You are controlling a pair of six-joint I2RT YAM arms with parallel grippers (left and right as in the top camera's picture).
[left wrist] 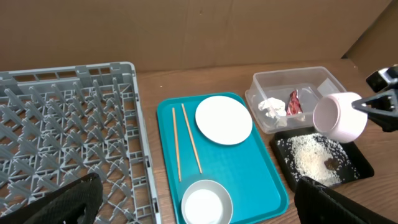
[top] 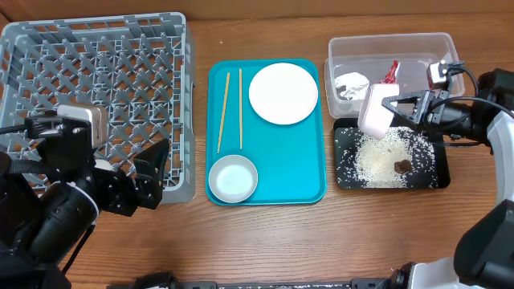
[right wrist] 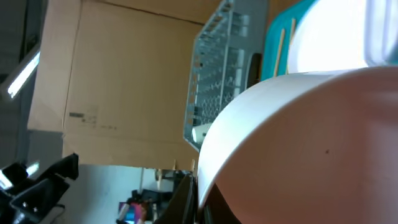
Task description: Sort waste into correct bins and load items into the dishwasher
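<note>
While the right gripper clamps the tilted cup over the black tray, a slip could drop it into the rice; the left gripper gapes.

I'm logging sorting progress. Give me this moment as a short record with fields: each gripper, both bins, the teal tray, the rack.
right gripper: shut on pink cup, tipped over black tray
left gripper: open, beside dish rack
black tray: rice, one brown bit
clear bin: crumpled tissue, red wrapper
teal tray: plate, bowl, two chopsticks
dish rack: a white dish loaded
</note>
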